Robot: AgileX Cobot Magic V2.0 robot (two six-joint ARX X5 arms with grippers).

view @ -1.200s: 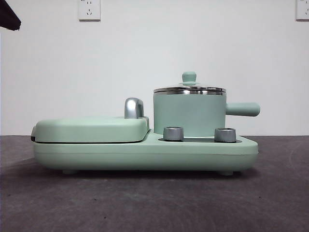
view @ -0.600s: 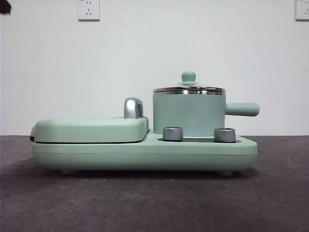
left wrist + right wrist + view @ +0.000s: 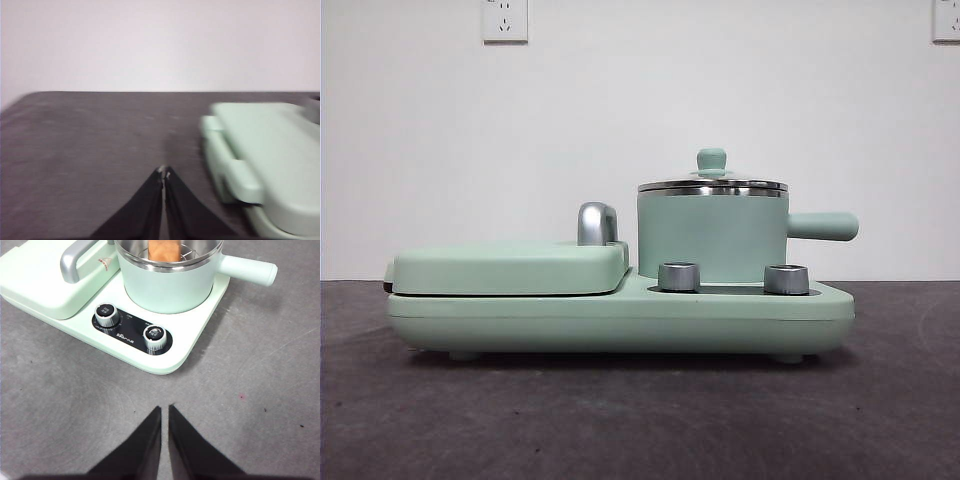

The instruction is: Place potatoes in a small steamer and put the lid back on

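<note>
Front view: a dark arm tip that sat at the top left corner a second ago, shrunk to a sliver half a second ago, now gone; neither arm in sight. Small steamer upright on the right end of the mint-green cooker base, lid seated on its steel rim, knob up, grill cover shut beside it. Judged from this, the task looks complete and the arms pulled clear. Left wrist view, blurred: left gripper closed and empty, tips all but touching, low over bare table, with the grill end of the base off to one side and neither steamer nor potato in sight. Right wrist view: right gripper nearly closed with only a thin slit between the jaws, holding nothing, above the table in front of the two dials. Potato lying inside the steamer on a wire rack, seen as if through the glass, well apart from the right gripper, beyond the dials.
</note>
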